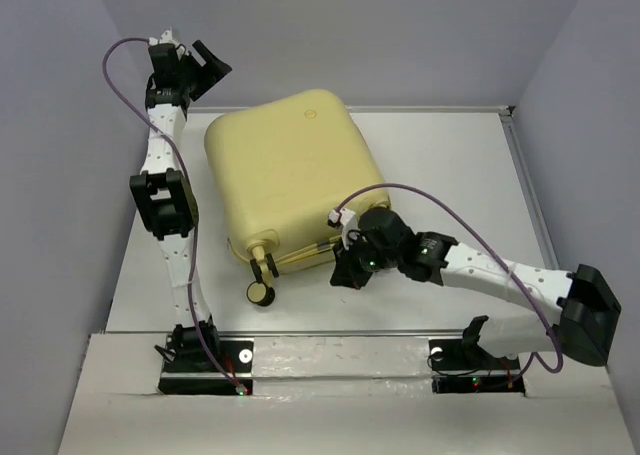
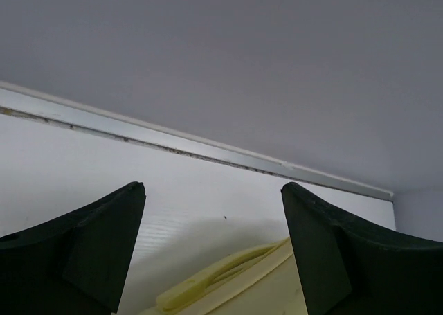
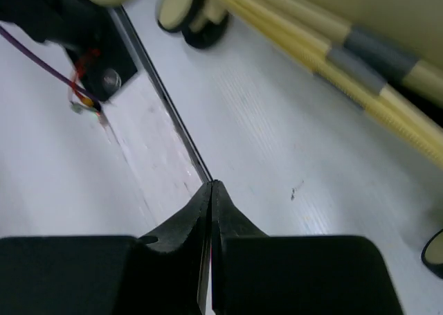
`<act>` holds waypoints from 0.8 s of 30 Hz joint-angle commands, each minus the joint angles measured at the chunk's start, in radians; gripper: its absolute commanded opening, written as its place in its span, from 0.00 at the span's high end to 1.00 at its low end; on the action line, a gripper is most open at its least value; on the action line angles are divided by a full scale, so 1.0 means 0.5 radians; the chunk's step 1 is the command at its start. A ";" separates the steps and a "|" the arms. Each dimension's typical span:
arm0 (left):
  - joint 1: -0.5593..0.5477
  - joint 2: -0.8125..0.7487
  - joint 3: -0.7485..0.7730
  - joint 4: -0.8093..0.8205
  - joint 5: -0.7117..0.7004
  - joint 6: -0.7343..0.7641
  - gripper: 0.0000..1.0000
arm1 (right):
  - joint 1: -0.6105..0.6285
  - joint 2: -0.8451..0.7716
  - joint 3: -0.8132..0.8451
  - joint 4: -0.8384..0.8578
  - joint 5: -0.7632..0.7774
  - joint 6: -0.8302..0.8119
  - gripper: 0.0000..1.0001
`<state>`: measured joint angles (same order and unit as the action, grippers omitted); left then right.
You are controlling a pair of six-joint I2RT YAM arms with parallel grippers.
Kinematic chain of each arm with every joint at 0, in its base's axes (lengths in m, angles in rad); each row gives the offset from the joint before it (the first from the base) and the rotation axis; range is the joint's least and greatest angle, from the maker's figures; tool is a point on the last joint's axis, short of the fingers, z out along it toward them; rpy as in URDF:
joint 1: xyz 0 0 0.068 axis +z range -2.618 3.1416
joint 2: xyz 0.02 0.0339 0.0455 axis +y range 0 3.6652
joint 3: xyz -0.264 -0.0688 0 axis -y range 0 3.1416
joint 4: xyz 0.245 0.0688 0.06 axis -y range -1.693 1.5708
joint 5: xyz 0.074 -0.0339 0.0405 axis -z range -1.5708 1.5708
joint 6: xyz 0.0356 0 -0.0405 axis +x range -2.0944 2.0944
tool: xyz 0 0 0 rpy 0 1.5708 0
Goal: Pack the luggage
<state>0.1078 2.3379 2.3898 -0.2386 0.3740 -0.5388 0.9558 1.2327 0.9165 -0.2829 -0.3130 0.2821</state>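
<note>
The luggage (image 1: 290,175), a pale yellow hard-shell suitcase, lies closed on the white table, its wheels (image 1: 261,293) toward the near edge. My left gripper (image 1: 205,65) hangs open high over the table's far left corner, beyond the suitcase. In the left wrist view the left gripper (image 2: 213,190) holds nothing, and the luggage's handle (image 2: 221,284) shows below it. My right gripper (image 1: 345,273) sits low at the suitcase's near edge, next to the zipper seam. In the right wrist view the right gripper (image 3: 211,185) is shut on nothing above the table, the luggage's rim (image 3: 332,45) and a wheel (image 3: 176,7) beyond it.
Grey walls close in the table on the left, far and right sides, with a metal rail (image 2: 208,152) along the far edge. The left arm's base (image 3: 90,73) with its wires sits past the table's front seam (image 3: 159,86). A purple cable (image 1: 420,190) loops over the right arm.
</note>
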 commanded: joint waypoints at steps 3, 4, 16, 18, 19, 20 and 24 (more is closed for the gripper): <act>-0.037 0.300 0.163 0.486 0.733 -0.220 0.07 | 0.024 0.200 -0.139 -0.036 0.325 0.028 0.93; -0.044 0.331 0.166 0.511 0.758 -0.211 0.06 | 0.024 0.219 -0.136 0.007 0.480 0.040 0.93; -0.157 -0.242 -1.186 0.863 0.477 0.084 0.10 | -0.491 0.311 -0.066 0.430 0.856 0.255 0.93; -0.157 -0.483 -1.471 1.093 0.260 -0.111 0.10 | -0.573 0.405 -0.017 0.541 0.844 0.285 0.93; -0.157 -0.552 -1.740 1.158 0.213 -0.201 0.11 | -0.601 0.452 0.017 0.617 0.820 0.301 0.93; -0.163 -0.619 -1.873 1.271 0.176 -0.338 0.11 | -0.653 0.549 0.120 0.651 0.786 0.319 0.93; -0.206 -0.950 -2.410 1.330 -0.014 -0.395 0.11 | -0.730 0.749 0.372 0.793 0.541 0.329 0.93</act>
<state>0.1043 1.9987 1.3968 0.4072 0.3363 -0.6697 0.6209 1.4811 0.9356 -0.2447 0.0113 0.4084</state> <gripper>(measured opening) 0.890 0.070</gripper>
